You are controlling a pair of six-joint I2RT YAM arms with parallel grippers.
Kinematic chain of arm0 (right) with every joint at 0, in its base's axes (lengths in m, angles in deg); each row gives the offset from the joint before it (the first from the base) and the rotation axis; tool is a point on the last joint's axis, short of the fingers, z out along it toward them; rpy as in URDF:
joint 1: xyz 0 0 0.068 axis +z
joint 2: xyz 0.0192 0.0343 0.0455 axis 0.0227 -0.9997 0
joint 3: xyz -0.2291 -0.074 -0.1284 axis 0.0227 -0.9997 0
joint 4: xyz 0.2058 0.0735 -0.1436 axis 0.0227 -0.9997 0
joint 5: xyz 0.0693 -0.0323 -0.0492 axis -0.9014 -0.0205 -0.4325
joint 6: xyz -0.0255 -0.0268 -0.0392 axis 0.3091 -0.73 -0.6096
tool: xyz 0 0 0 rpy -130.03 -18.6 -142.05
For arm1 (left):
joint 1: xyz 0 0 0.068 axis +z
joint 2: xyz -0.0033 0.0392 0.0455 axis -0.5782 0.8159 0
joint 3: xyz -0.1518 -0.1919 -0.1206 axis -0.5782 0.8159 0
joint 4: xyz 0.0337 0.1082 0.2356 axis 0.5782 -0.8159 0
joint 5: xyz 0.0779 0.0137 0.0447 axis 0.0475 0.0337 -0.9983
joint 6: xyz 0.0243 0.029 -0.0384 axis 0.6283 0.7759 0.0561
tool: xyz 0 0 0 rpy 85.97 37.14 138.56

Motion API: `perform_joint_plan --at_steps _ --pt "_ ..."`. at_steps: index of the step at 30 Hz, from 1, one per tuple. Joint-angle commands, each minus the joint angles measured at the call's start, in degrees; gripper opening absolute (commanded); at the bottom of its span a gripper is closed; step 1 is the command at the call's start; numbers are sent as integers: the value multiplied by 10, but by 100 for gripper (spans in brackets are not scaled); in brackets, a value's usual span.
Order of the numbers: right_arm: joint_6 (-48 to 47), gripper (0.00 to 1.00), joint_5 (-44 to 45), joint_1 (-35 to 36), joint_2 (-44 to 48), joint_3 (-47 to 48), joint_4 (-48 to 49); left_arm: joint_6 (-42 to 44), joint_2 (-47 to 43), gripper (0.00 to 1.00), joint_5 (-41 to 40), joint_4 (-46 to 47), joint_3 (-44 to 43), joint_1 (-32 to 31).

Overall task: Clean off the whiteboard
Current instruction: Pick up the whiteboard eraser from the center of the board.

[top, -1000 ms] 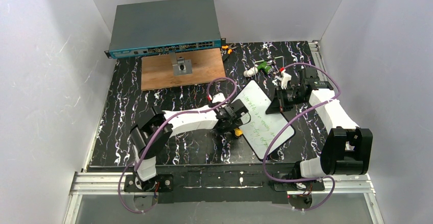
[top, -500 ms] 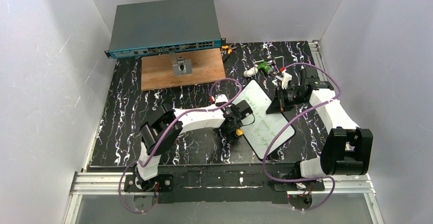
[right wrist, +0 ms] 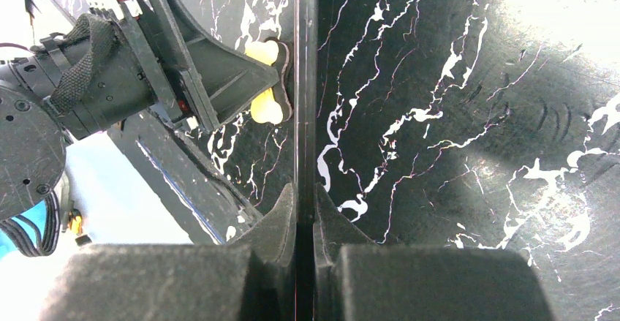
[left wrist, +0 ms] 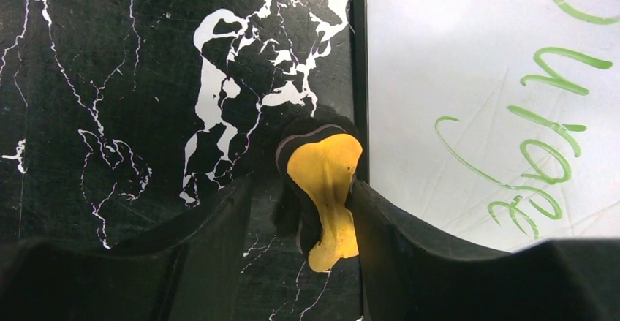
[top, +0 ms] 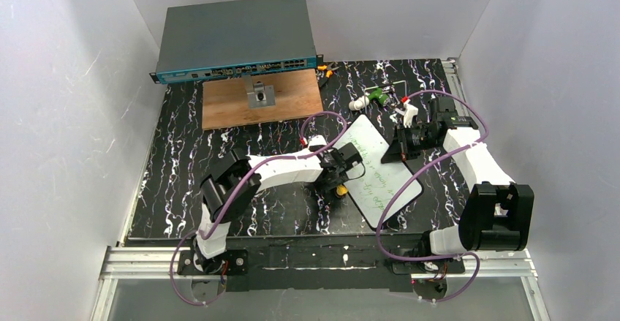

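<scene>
Two arms reach over one black marbled table (top: 183, 160). Between their grippers lies one whiteboard (top: 376, 164), set slantwise just right of the middle. It carries about three rough lines of green handwriting. We cannot read the letters from above, and the left wrist view cuts them off at its right edge.

One yellow eraser (left wrist: 325, 167) with a black pad stands at the whiteboard's left rim. The left gripper (left wrist: 301, 189) has a finger on each side of it. The finger nearer the whiteboard touches the yellow body, but we cannot tell whether the jaws truly squeeze it. The right gripper (right wrist: 305, 189) is clenched on the whiteboard's thin dark right rim, which its own camera sees edge-on.

At the far left we count one wooden board (top: 234, 105) bearing one small metal bracket (top: 259, 96). Behind it sits one grey switch box (top: 234, 36) with a teal front. Past the whiteboard's far corner lie a few small white, green and orange bits (top: 373, 98) that we cannot identify.
</scene>
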Motion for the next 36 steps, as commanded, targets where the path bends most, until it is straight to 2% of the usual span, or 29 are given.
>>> perform_joint_plan --at_steps 1,10,21,31,36 --pt "-55 1 55 -4 13 -4 45 2 -15 53 -1 -34 -29 -5" --pt "-55 1 53 -4 11 -4 44 4 -11 53 -17 -43 -47 -9" --pt "-55 1 53 -4 12 -4 44 16 28 43 -15 -59 -71 -9" --pt "-55 1 52 -5 15 -6 44 19 42 38 -7 -64 -73 -9" --pt "-55 1 52 -5 15 -6 44 22 43 30 -3 -63 -74 -9"
